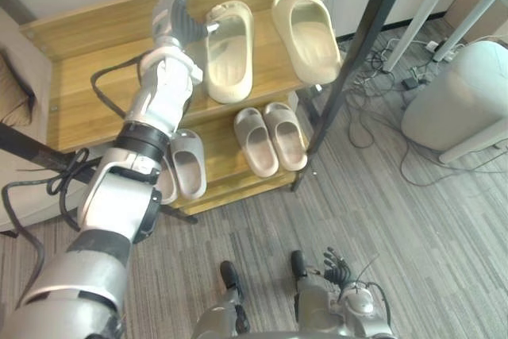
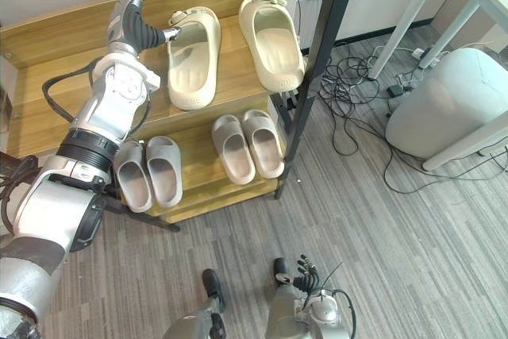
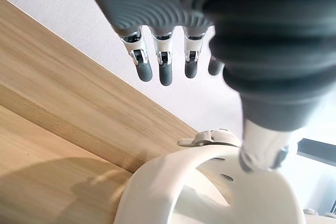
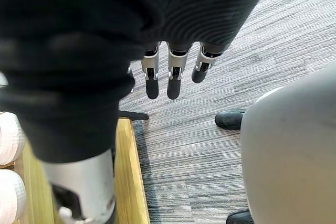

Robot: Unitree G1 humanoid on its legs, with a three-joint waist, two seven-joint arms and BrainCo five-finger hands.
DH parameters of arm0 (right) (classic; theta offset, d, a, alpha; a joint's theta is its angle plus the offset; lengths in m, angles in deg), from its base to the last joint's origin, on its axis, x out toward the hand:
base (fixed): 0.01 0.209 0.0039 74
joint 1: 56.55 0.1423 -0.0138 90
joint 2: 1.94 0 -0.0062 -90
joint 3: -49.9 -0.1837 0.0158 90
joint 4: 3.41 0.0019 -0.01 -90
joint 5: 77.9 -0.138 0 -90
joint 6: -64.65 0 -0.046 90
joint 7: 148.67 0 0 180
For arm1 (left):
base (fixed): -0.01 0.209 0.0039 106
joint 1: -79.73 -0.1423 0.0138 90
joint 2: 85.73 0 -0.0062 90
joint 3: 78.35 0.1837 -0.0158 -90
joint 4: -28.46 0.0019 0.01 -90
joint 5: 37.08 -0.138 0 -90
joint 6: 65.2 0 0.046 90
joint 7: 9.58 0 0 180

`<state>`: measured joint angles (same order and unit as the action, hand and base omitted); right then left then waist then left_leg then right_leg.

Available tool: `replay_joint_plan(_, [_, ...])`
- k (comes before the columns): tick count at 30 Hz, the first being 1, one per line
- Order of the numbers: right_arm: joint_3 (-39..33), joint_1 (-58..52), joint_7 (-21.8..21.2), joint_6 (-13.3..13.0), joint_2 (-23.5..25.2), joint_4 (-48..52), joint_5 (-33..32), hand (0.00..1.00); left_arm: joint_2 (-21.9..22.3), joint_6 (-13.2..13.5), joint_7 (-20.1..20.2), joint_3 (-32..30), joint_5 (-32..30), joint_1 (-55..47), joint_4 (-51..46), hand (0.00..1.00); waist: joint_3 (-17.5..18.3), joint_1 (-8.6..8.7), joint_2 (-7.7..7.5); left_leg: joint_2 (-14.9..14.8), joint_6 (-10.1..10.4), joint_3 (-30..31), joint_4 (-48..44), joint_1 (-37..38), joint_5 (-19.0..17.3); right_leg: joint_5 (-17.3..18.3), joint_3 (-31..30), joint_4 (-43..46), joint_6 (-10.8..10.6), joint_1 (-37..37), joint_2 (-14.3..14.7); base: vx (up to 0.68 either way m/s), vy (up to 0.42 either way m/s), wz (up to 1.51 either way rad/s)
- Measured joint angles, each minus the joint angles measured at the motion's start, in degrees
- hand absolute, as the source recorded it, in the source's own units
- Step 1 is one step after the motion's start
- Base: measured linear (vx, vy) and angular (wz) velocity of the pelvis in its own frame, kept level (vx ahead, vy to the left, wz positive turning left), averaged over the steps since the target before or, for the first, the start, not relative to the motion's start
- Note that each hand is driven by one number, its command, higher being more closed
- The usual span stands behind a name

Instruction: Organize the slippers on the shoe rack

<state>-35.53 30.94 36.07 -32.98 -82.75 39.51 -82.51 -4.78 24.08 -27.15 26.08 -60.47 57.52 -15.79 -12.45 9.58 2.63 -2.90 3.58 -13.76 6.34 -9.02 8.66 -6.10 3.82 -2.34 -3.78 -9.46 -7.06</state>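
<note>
Two large cream slippers lie side by side on the top shelf of the wooden shoe rack [image 1: 87,93]: a left one [image 1: 228,57] and a right one [image 1: 305,33]. My left hand [image 1: 176,13] is raised over the back of that shelf, just left of the left cream slipper [image 3: 210,192]. Its fingers [image 3: 165,69] are straight and open, and the thumb [image 3: 262,150] rests on the slipper's rim. On the lower shelf lie a beige pair [image 1: 270,139] and a grey pair [image 1: 186,166]. My right hand [image 1: 337,267] hangs low and open over the carpet, holding nothing.
A black metal post [image 1: 361,45] slants past the rack's right end. A rounded grey bin [image 1: 460,93], white table legs [image 1: 425,13] and loose cables [image 1: 373,77] are on the carpet to the right. A cushioned seat [image 1: 16,93] stands left of the rack.
</note>
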Motion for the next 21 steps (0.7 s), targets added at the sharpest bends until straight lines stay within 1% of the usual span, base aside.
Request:
replay_joint_plan(7, [0.00, 0.01, 0.01, 0.01, 0.01, -0.02, 0.00, 0.00, 0.10, 0.01, -0.29, -0.12, 0.74, 0.00, -0.01, 0.00, 0.00, 0.00, 0.00, -0.01, -0.02, -0.06, 0.00, 0.01, 0.01, 0.01, -0.04, 0.00, -0.02, -0.02, 0.01, 0.01, 0.024, 0.00])
replay_joint_plan(10, [-0.02, 0.01, 0.07, 0.04, 0.01, -0.06, 0.00, 0.00, 0.77, -0.03, -1.11, -1.74, 1.75, -0.10, -1.22, 0.00, 0.00, -0.08, 0.00, 0.00, -0.04, 0.13, 0.00, 0.01, 0.03, 0.03, 0.13, -0.02, -0.04, 0.11, 0.00, 0.00, 0.000, 0.01])
replay_joint_plan(12, [-0.06, 0.01, 0.17, 0.10, 0.01, -0.06, 0.00, 0.00, 1.16, 0.07, -1.49, -2.84, 3.30, -1.63, -5.71, 0.00, 0.02, -0.27, 0.02, 0.00, -0.06, 0.28, 0.00, 0.04, 0.05, 0.06, 0.30, -0.03, -0.07, 0.27, -0.01, 0.00, 0.000, 0.06])
replay_joint_plan(14, [-0.08, 0.01, 0.32, 0.34, -0.01, -0.06, 0.01, 0.00, 1.79, 0.39, -2.53, -3.81, 5.27, -5.29, -12.64, 0.00, 0.21, -0.34, 0.27, 0.01, -0.08, 0.94, 0.00, 0.12, 0.06, 0.20, 1.01, -0.10, -0.12, 0.78, -0.02, 0.00, 0.000, 0.13])
replay_joint_plan(17, [-0.10, 0.00, 0.32, 0.42, -0.06, -0.29, 0.05, 0.00, 3.05, 0.48, -2.71, -4.71, 6.39, -9.57, -17.83, 0.00, 0.62, -0.47, 0.77, 0.01, -0.07, 1.91, 0.00, 0.24, 0.06, 0.40, 2.04, -0.13, -0.20, 1.46, -0.02, 0.02, 0.020, 0.17])
replay_joint_plan(19, [-0.11, 0.00, 0.32, 0.51, -0.07, -1.10, 0.12, 0.00, 4.86, 0.74, -3.68, -5.99, 7.96, -13.82, -22.23, 0.00, 0.75, -1.15, 0.95, -0.04, 0.00, 2.09, 0.00, 0.81, 0.01, 0.78, 2.25, -0.11, -0.13, 2.10, 0.00, 0.03, 0.025, 0.09])
replay_joint_plan(21, [-0.15, -0.04, 0.36, 0.97, -0.18, -1.29, 0.16, 0.00, 6.67, 1.36, -3.69, -6.73, 9.85, -17.00, -24.68, 0.00, 0.97, -1.89, 1.16, -0.08, 0.28, 2.82, 0.00, 1.11, -0.20, 1.17, 2.91, -0.09, -0.14, 2.76, -0.01, 0.02, 0.020, 0.17])
